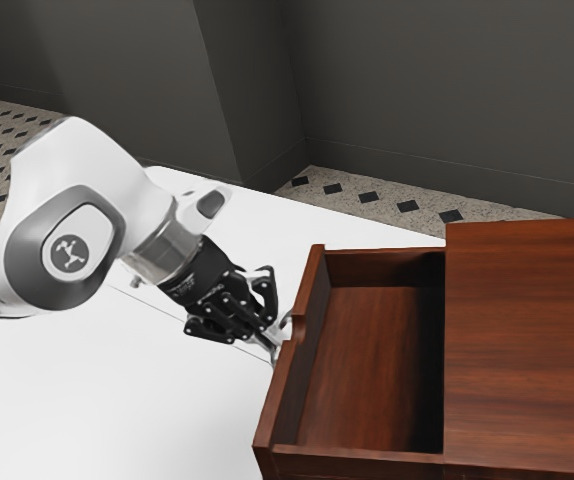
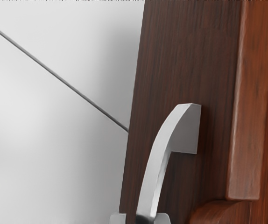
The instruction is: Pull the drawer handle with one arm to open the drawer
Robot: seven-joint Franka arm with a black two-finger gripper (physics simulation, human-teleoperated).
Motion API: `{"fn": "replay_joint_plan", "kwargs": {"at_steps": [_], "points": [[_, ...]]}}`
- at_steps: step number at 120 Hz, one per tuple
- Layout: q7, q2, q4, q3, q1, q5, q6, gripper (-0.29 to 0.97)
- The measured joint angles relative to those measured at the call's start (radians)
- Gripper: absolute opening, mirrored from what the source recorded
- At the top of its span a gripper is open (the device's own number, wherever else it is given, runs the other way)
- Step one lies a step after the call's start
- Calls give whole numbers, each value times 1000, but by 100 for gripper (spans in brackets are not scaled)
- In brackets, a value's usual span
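The dark wooden drawer stands pulled well out of its cabinet, toward the exterior view's left, and its inside is empty. A silver curved handle sits on the drawer front. My black gripper reaches in from the exterior view's left and is shut on that handle. In the wrist view the handle arches off the wooden drawer front and runs down under my hand.
The cabinet rests on a white table that stretches toward the exterior view's left under my arm. Dark walls and a chequered floor lie behind the table.
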Motion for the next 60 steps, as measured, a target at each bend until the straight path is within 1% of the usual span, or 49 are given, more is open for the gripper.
{"fn": "replay_joint_plan", "kwargs": {"at_steps": [23, 29, 36, 47, 60], "points": [[0, -20, -5, 13, 0, 11, -3, -7], [1, -24, -2, 19, 0, 14, -6, -4], [3, -34, 12, 20, 0, 18, -7, 8], [5, -87, 41, 23, 0, 21, -12, 28], [8, -115, 127, 48, 1, 23, -57, 44]]}}
